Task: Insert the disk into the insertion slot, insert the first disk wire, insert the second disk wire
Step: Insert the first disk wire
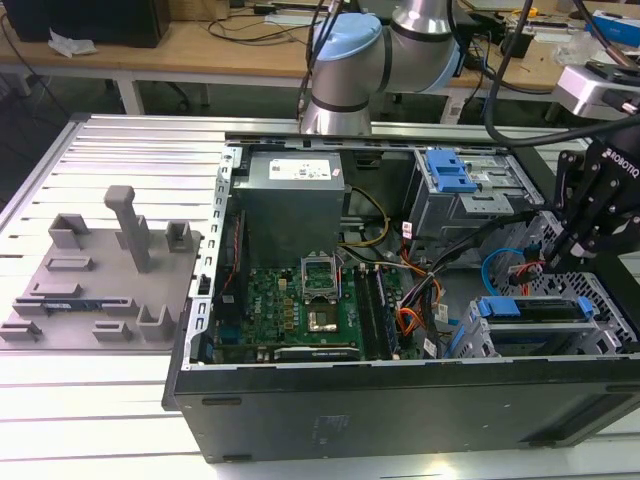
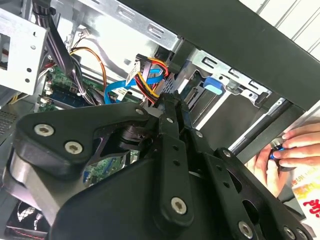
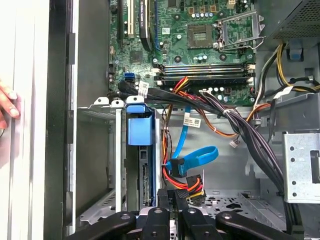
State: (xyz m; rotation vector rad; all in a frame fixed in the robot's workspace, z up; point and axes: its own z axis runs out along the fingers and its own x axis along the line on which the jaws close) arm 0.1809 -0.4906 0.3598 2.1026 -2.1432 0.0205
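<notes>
1. The disk (image 1: pixel 532 310) is seen seated in the insertion slot (image 1: pixel 612 322), at the near corner of the computer case (image 1: pixel 400 400) on the exterior view's right. The first step is judged done.
2. The gripper (image 3: pixel 176 194) is held low at the disk's connector edge. Its fingers (image 3: pixel 163 200) are drawn almost together and, as far as can be told, are pinched on the dark plug of the first disk wire (image 3: pixel 184 181), the red, yellow and black bundle.
3. The step in hand is judged to be the seating of that plug. The plug should be kept square to the disk's socket and pressed straight in, since a tilted entry is likely to jam.
4. The second disk wire (image 3: pixel 200 156), a light-blue loop, lies just beside the bundle. It should be kept out from between plug and socket.
5. Pull from the bundle should be watched, so that the plug is not twisted in the grip.
6. A person's hand (image 3: pixel 7 104) is seen over the table (image 1: pixel 100 150) outside the case wall, well apart from the fingers.
</notes>
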